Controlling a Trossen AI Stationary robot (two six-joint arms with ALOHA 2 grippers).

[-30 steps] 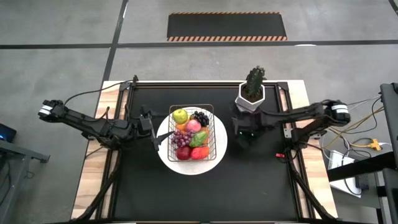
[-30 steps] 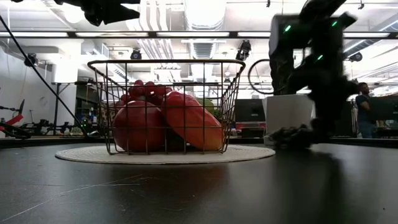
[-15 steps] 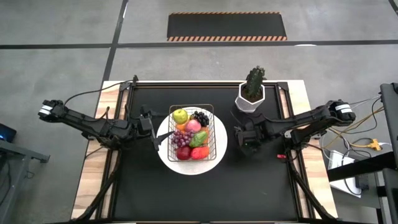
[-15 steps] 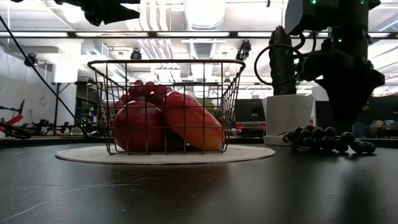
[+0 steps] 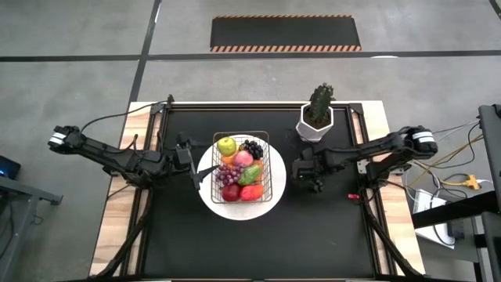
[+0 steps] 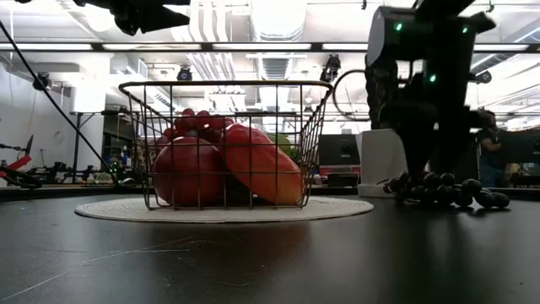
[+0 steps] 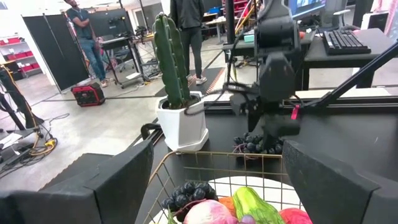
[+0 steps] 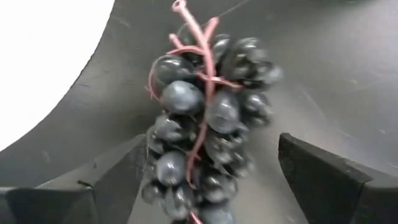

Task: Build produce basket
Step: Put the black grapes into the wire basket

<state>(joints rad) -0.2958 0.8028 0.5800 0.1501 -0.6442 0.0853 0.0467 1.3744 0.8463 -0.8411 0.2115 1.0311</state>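
Observation:
The wire basket (image 5: 266,168) stands on a round white plate (image 5: 210,194) at the table's middle. It holds produce: a green apple (image 5: 227,146), a dark grape bunch (image 5: 252,147), red grapes (image 5: 228,172) and a red apple (image 5: 230,192). Another dark grape bunch (image 8: 205,118) lies on the black table right of the basket (image 6: 443,190). My right gripper (image 8: 211,142) hangs open just above it, one finger on either side, touching nothing that I can see. My left gripper (image 5: 197,176) waits open at the plate's left rim.
A white hexagonal pot with a cactus (image 5: 316,117) stands just beyond the right gripper, toward the far edge. Bare black table lies in front of the basket toward the near edge. People stand in the room behind the table.
My right gripper has opened and let go of the dark grape bunch. The bunch, bunched up under the fingers a second ago, now lies spread out on the table right of the basket. The gripper has stayed over it, shifting slightly toward the basket.

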